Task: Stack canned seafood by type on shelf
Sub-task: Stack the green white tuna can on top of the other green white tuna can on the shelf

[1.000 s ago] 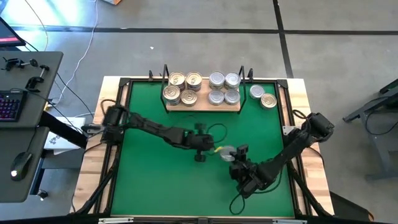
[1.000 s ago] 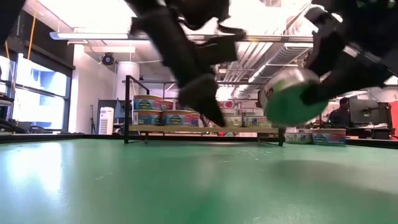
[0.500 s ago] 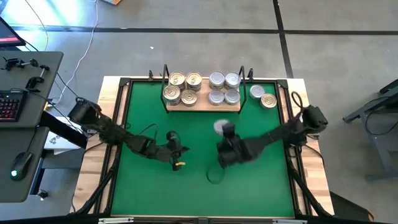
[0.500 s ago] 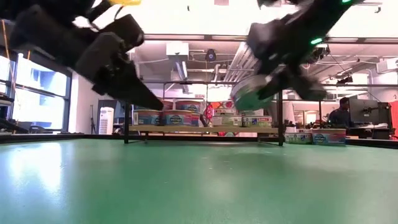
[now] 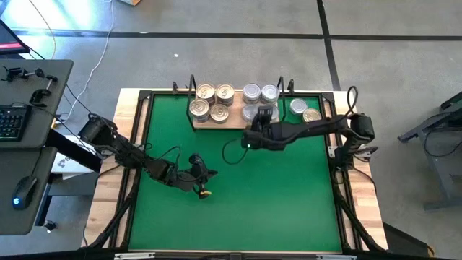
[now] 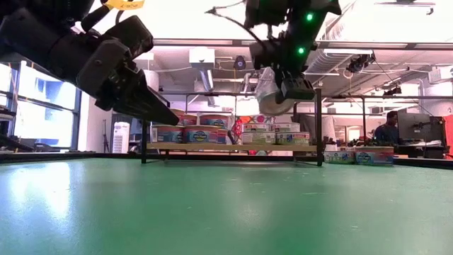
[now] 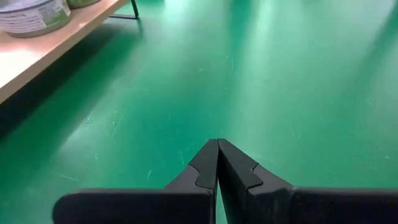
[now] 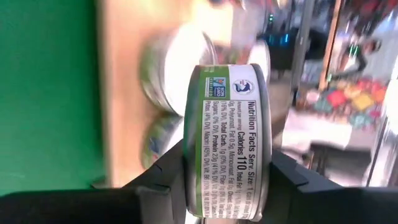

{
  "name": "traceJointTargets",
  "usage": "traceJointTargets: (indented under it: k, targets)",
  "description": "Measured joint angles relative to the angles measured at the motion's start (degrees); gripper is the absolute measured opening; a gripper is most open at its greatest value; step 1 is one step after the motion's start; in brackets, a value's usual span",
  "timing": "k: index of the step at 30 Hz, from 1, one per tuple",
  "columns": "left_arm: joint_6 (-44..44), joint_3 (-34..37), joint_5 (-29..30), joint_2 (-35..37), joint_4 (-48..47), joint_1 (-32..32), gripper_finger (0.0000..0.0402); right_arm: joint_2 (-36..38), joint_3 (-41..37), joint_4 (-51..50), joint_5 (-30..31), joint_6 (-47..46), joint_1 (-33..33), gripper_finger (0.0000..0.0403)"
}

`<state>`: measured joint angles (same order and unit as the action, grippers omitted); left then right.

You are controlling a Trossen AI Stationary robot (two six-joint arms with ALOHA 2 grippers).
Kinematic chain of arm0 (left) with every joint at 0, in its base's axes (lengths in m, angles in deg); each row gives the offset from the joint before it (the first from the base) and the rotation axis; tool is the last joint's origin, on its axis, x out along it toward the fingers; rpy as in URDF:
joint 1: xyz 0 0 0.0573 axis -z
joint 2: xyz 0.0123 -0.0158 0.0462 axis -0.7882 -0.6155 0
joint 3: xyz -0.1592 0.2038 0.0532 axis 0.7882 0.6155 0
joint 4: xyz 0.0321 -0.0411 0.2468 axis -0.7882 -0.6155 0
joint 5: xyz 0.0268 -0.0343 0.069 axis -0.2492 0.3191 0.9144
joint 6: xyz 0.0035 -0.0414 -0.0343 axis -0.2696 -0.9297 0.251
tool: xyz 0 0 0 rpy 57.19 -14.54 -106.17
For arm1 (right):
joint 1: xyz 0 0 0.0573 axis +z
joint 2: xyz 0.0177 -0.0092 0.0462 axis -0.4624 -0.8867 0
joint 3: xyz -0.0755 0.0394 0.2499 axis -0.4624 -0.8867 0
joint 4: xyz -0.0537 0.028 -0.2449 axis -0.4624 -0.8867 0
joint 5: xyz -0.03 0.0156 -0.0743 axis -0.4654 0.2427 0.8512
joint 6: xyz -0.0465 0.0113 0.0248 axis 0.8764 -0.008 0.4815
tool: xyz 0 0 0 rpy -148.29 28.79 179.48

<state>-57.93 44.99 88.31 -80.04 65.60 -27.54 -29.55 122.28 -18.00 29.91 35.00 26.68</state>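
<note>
From above, the right end effector [image 5: 264, 118] is hanging at the shelf [image 5: 234, 124] front, by the silver stacks. In its wrist view it is clamping a tin [image 8: 227, 140] across top and bottom: rigid, smooth metal, probably slippery. The left end effector [image 7: 217, 163] is idling clenched above the tabletop [image 7: 298, 81].

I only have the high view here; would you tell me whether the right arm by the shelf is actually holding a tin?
Observer: Yes. The right wrist view shows the right gripper with its jaws closed on the flat faces of a green-labelled tin.
Operator: Thank you. Is it touching the tins on the shelf?
Observer: No. In the low view it hangs in the air above the shelved tins, which rest on the shelf.
Operator: And the left arm?
Observer: The left wrist view shows the left gripper with jaws shut on nothing, over the green mat.
</note>
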Motion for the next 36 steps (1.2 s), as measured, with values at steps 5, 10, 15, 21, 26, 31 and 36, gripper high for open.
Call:
traceJointTargets:
  k: [5, 10, 15, 21, 26, 31, 36]
  targets:
    - [-0.04, -0.02, 0.39, 0.00, 0.02, 0.00, 0.0000, -0.13, 0.25, -5.11, -0.96, -5.05, -3.76, 0.0123]
    - [-0.02, -0.07, 0.50, 0.00, 0.09, 0.00, 0.0000, -0.96, 0.26, -6.53, -1.40, -8.09, -5.09, 0.0123]
    - [0.00, -0.07, 0.50, 0.00, 0.17, 0.00, 0.0000, -0.96, 0.26, -6.57, -4.17, -8.16, -5.85, 0.0123]
    - [-0.02, -0.07, 0.50, 0.00, 0.23, 0.00, 0.0000, -1.60, 0.26, -6.45, -5.98, -8.27, -8.14, 0.0123]
    - [-0.02, -0.07, 0.50, 0.00, 0.42, 0.00, 0.0000, -2.71, 0.26, -6.33, -6.17, -9.45, -9.89, 0.0143]
    - [-0.02, -0.07, 0.50, 0.00, 0.42, 0.00, 0.0000, -2.79, 0.26, -6.31, -6.47, -9.57, -10.51, 0.0170]
    - [-0.02, -0.07, 0.50, 0.00, 0.42, 0.00, 0.0000, -2.80, 0.26, -6.57, -6.96, -8.56, -10.51, 0.0173]
